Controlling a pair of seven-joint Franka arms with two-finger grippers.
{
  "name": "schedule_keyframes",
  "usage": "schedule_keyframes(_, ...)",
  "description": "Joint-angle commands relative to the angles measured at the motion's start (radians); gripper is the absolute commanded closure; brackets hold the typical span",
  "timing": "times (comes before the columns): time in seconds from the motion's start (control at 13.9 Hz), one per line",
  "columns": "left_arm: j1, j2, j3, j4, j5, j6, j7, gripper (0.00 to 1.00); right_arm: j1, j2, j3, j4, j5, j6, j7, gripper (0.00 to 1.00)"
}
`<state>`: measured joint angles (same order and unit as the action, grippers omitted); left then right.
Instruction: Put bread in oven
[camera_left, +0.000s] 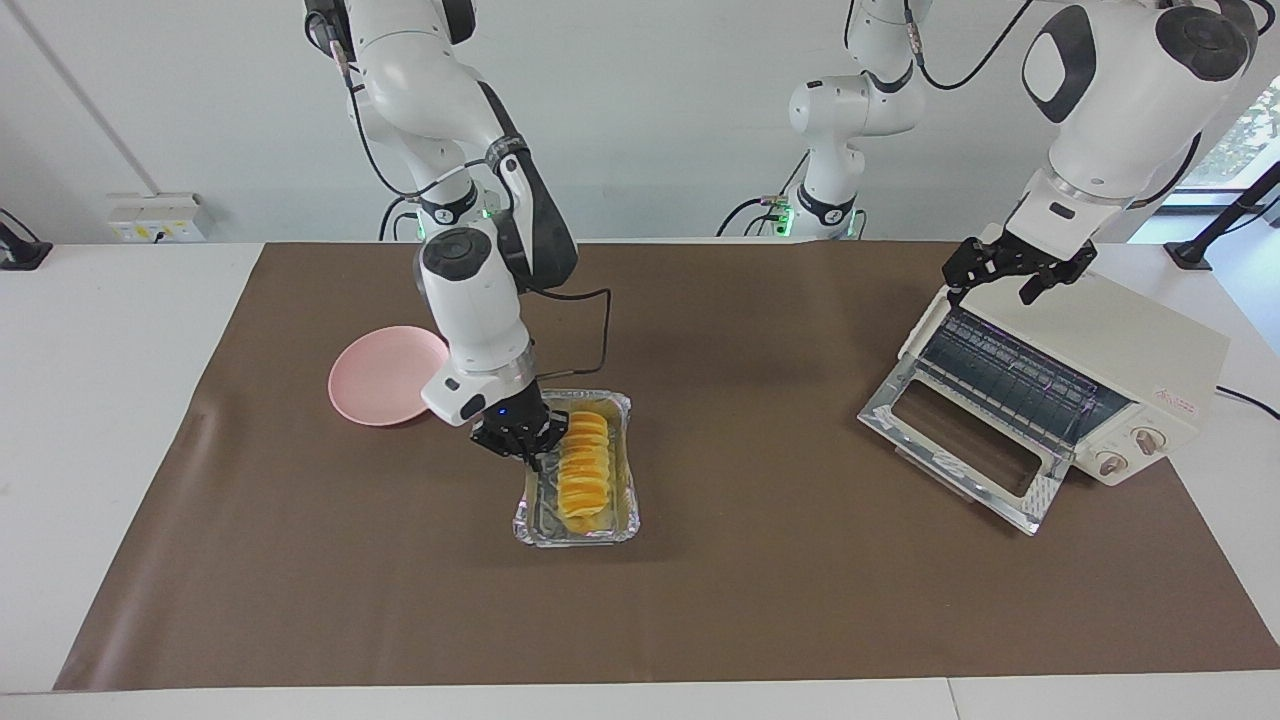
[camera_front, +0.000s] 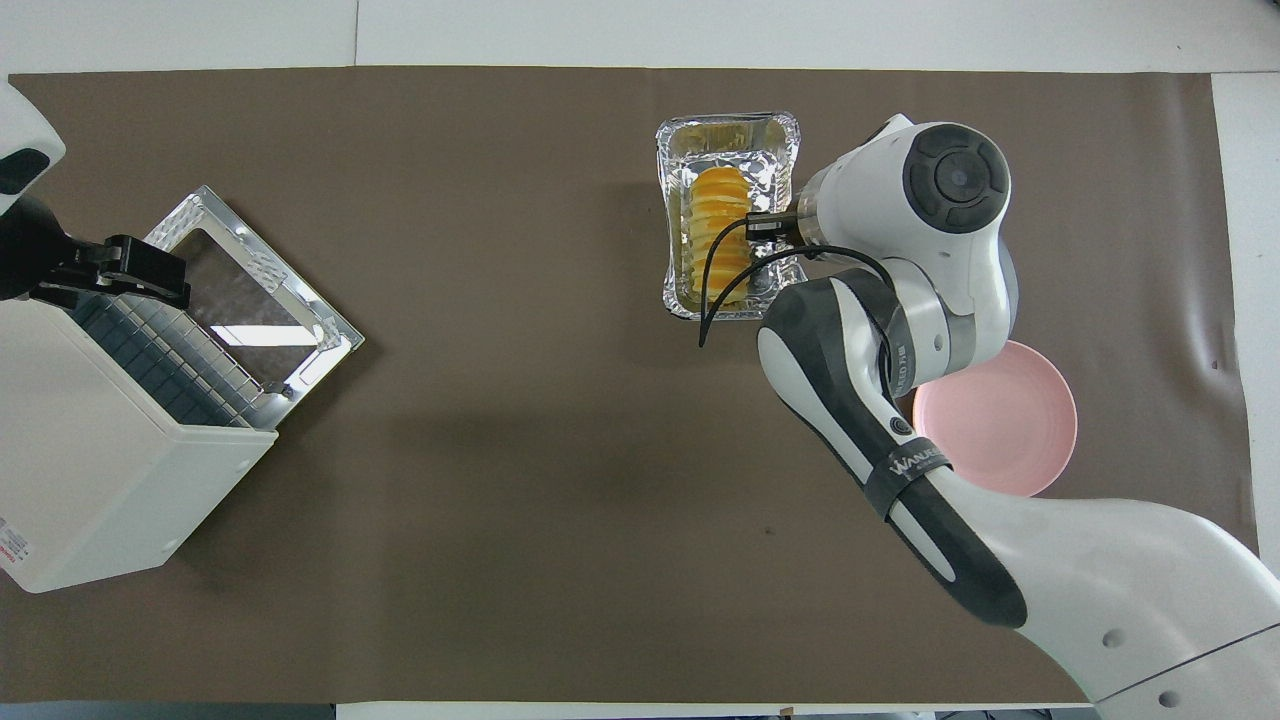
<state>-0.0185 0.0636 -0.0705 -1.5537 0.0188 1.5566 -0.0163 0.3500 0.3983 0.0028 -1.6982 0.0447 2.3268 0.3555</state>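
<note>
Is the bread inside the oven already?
No, the bread lies in the foil tray held up by the right hand, apart from the oven.

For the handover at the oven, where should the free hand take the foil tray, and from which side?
Take the foil tray by its long rim toward the oven, coming in from above. The right hand holds the other long rim, and the bread fills the middle.
</note>
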Motion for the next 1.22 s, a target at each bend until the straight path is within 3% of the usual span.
schedule_keyframes(0.0,0.011,-0.019,-0.005,-0.023,-0.013,0.01,-0.008,0.0,0.064,0.019,-0.004,0.003,-0.002,0.015,0.095,1.0)
schedule_keyframes(0.5,0.011,-0.019,-0.005,-0.023,-0.013,0.01,-0.008,0.0,0.162,0.099,-0.004,0.005,0.0,0.141,0.168,1.0)
schedule_keyframes(0.86,0.011,-0.019,-0.005,-0.023,-0.013,0.011,-0.008,0.0,0.182,0.117,-0.004,0.002,-0.002,0.16,0.168,1.0)
schedule_keyframes(0.94,0.011,-0.021,-0.005,-0.023,-0.013,0.008,-0.01,0.0,0.184,0.117,-0.004,0.0,-0.002,0.155,0.168,0.93)
schedule_keyframes(1.01,0.009,-0.019,-0.005,-0.023,-0.013,0.01,-0.008,0.0,0.19,0.117,-0.004,-0.003,-0.003,0.152,0.169,0.55)
schedule_keyframes(1.08,0.006,-0.021,-0.005,-0.023,-0.013,0.007,-0.01,0.0,0.19,0.116,-0.004,-0.003,-0.003,0.151,0.18,0.04)
schedule_keyframes(1.15,0.011,-0.021,-0.005,-0.025,-0.013,0.005,-0.01,0.0,0.204,0.114,-0.004,-0.001,-0.005,0.146,0.194,0.0)
